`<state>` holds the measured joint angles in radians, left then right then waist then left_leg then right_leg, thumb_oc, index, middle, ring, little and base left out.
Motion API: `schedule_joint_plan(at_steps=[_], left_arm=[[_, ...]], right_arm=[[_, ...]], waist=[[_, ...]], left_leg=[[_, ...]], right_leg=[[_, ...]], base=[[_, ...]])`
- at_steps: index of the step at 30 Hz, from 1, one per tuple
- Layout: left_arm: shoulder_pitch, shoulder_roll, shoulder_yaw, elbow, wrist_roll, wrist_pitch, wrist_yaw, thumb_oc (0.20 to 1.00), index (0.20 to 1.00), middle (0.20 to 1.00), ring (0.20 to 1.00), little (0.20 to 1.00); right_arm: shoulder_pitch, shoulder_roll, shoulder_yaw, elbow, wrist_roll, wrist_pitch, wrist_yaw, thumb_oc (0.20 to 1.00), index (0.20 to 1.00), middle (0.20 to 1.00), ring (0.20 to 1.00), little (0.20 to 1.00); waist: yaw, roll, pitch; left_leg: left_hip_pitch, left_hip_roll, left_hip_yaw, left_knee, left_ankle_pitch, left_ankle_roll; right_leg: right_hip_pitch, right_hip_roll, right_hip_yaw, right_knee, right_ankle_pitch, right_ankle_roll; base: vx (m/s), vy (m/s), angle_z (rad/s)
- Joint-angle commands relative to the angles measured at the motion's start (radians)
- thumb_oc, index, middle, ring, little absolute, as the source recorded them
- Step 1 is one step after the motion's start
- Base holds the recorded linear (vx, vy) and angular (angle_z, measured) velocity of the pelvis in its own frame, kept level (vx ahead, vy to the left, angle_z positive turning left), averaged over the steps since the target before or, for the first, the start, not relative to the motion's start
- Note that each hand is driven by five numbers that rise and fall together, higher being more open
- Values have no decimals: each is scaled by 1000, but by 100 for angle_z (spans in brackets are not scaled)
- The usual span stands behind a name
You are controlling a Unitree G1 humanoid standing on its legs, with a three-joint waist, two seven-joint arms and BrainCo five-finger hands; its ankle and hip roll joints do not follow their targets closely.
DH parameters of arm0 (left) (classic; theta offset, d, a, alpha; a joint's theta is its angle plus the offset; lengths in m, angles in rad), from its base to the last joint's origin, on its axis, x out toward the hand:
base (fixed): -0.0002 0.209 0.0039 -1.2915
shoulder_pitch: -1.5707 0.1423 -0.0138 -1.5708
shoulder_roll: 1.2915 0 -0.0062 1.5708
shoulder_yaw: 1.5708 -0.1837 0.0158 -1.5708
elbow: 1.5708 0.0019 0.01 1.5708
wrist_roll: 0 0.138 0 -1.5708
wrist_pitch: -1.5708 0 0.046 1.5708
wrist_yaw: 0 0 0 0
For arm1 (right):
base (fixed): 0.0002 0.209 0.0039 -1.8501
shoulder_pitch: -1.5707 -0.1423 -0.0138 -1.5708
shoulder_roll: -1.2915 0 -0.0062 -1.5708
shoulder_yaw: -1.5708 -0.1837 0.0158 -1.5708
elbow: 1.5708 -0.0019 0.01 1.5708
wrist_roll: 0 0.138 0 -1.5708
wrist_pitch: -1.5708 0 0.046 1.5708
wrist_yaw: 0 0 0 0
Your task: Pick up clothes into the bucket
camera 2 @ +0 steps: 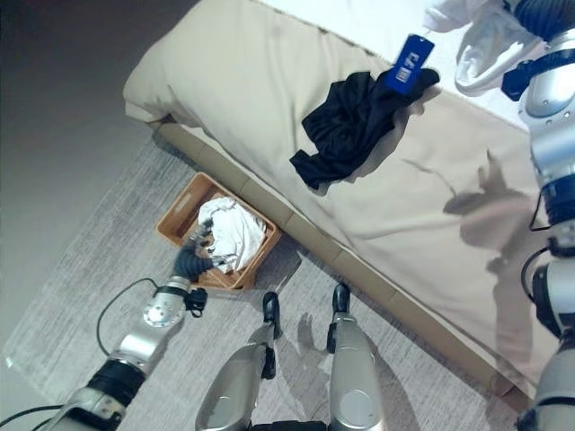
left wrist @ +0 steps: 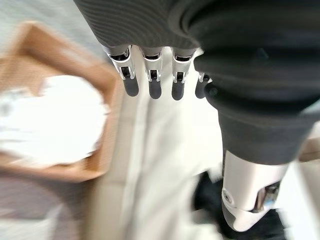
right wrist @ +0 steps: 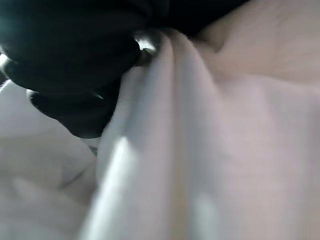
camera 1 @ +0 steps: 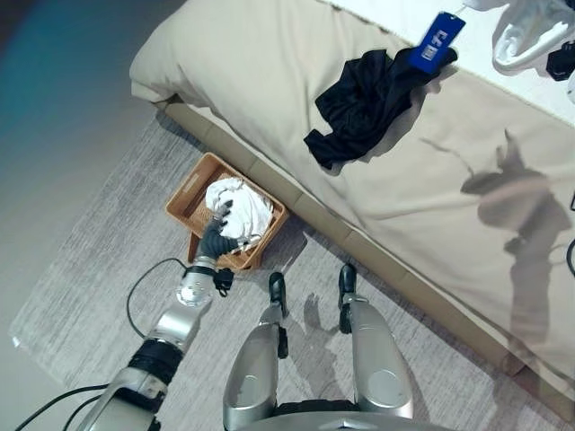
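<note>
Now your left hand hangs over the near rim of the brown basket, fingers straight and apart, holding nothing. White clothes lie inside the basket, which stands on the grey rug just beside the bed. Your right hand is at the white cloth on the bed; its fingers grip it. A black garment with a blue tag lies near the bed edge.

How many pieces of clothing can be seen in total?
3: a white garment in the brown basket on the rug, a black garment on the bed, and a white garment at the right hand. More may be hidden.
</note>
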<state>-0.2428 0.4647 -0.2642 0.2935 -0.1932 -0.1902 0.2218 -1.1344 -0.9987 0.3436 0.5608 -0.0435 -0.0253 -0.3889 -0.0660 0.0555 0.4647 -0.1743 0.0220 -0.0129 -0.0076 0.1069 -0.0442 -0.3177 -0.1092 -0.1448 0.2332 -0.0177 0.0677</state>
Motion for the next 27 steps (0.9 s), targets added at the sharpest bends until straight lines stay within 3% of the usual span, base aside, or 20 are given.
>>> schedule_joint_plan(at_steps=[1, 3, 13, 27], left_arm=[[31, 30, 9, -95, -76, -59, -54, 1000, 1000, 1000, 1000, 1000], [26, 36, 7, -123, -87, -56, -70, 1000, 1000, 1000, 1000, 1000], [-124, 37, -100, -318, -138, -3, -241, 1000, 1000, 1000, 1000, 1000], [-164, 3, -161, -257, -26, 17, -287, 1000, 1000, 1000, 1000, 1000]], right_arm=[[85, 52, -26, -73, -32, -53, 17, 200, 200, 200, 200, 200], [124, 70, -41, -99, -34, -56, 35, 200, 200, 200, 200, 200], [523, 244, -115, -430, -8, -84, 306, 200, 200, 200, 200, 200], [634, 323, -40, -678, 104, -100, 523, 200, 200, 200, 200, 200]], waist=[[0, -81, -136], [2, -85, -152], [8, -113, -312], [23, -116, -392]], left_leg=[[9, -22, -12, 50, -77, -11], [22, -21, -8, 47, -81, -10], [142, -9, 6, 29, -120, -6], [232, -1, 18, -21, -114, -7]], right_leg=[[96, -40, -12, -93, 60, 67], [112, -36, -11, -106, 61, 68], [262, -26, -34, -187, 54, 76], [360, -19, -39, -249, 62, 77]], base=[[76, 30, -13], [53, 20, -10], [82, -6, -4], [30, 1, 0]])
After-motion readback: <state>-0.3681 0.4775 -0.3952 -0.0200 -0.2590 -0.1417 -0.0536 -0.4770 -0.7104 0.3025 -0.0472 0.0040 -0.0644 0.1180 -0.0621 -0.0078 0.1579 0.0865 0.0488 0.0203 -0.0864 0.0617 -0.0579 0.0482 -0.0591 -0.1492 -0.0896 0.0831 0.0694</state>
